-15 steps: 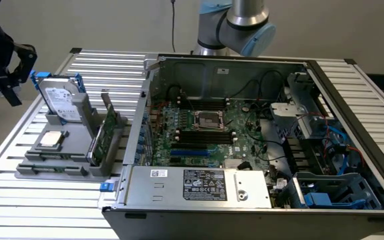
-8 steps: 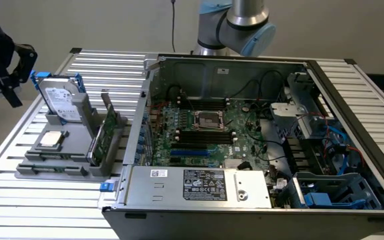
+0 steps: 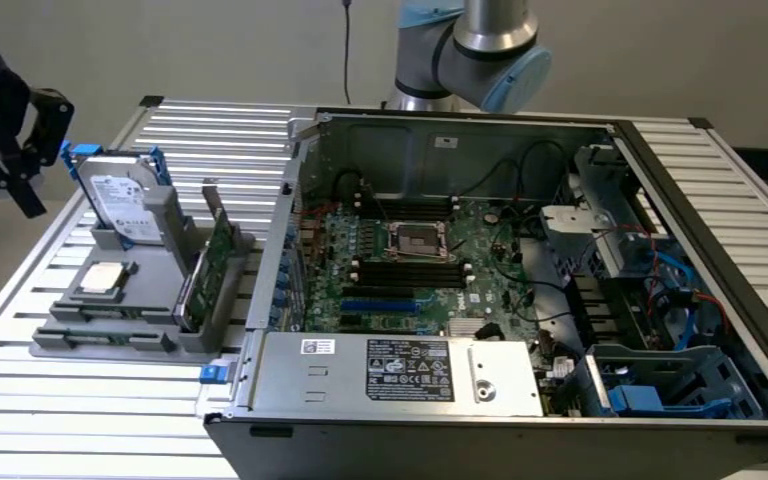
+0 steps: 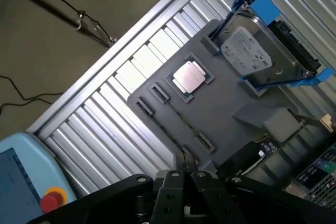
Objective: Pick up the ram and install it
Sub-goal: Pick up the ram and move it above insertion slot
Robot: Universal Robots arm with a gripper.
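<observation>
My gripper (image 3: pixel 24 192) hangs at the exterior view's far left, above the edge of the slatted table and away from the open computer case (image 3: pixel 491 280). In the wrist view its fingers (image 4: pixel 185 163) are shut together with nothing between them, above the near edge of the grey parts holder (image 4: pixel 220 114). The holder's long narrow slots (image 4: pixel 181 119) hold the ram. Black memory slots (image 3: pixel 411 272) lie on the motherboard beside the processor socket (image 3: pixel 418 240).
On the holder sit a hard drive in a blue frame (image 3: pixel 124 205), a silver processor chip (image 3: pixel 101 280) and a tall green card on edge (image 3: pixel 208 268). A power supply (image 3: pixel 398 372) fills the case's front. The arm's base (image 3: pixel 471 50) stands behind the case.
</observation>
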